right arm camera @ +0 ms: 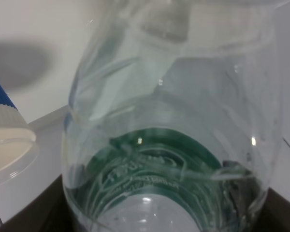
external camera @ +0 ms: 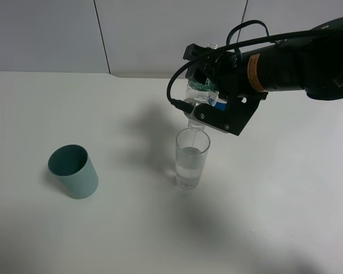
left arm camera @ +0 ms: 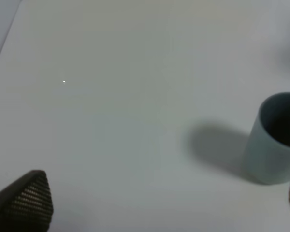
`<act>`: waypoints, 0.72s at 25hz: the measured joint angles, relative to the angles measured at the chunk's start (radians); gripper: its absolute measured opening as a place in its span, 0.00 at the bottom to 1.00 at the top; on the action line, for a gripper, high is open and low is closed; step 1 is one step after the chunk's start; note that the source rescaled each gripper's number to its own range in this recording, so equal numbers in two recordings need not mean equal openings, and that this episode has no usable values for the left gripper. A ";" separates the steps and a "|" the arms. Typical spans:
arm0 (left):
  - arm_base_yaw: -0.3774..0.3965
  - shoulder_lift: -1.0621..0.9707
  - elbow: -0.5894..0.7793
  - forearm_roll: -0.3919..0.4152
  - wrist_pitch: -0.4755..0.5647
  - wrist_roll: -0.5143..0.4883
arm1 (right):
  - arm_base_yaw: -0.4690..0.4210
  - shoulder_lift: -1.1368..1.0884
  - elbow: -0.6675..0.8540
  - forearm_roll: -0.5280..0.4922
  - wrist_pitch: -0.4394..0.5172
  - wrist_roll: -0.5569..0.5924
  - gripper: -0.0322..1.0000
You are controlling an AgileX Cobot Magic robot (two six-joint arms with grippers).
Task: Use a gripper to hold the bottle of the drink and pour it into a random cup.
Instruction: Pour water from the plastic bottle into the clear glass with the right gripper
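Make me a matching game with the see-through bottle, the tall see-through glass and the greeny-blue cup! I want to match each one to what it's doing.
Things:
1. small clear plastic bottle with a green label
2. tall clear drinking glass
3. teal-green opaque cup

States:
A. standing upright by itself, off to the side
B. partly filled with clear liquid
C. tilted mouth-down, held in the black right gripper

Pairs: 1-C, 2-B, 3-A.

High camera overlooks the table [external camera: 131,240]; low left wrist shares its eight-o'clock teal cup [external camera: 73,171] — right wrist crowds the bottle [right arm camera: 169,121].
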 joint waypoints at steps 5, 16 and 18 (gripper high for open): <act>0.000 0.000 0.000 0.000 0.000 0.000 | 0.000 0.000 0.000 0.000 0.000 -0.030 0.03; 0.000 0.000 0.000 0.000 0.000 0.000 | 0.005 0.000 0.000 0.000 0.004 -0.060 0.03; 0.000 0.000 0.000 0.000 0.000 0.000 | 0.007 0.000 0.000 0.000 0.003 -0.066 0.03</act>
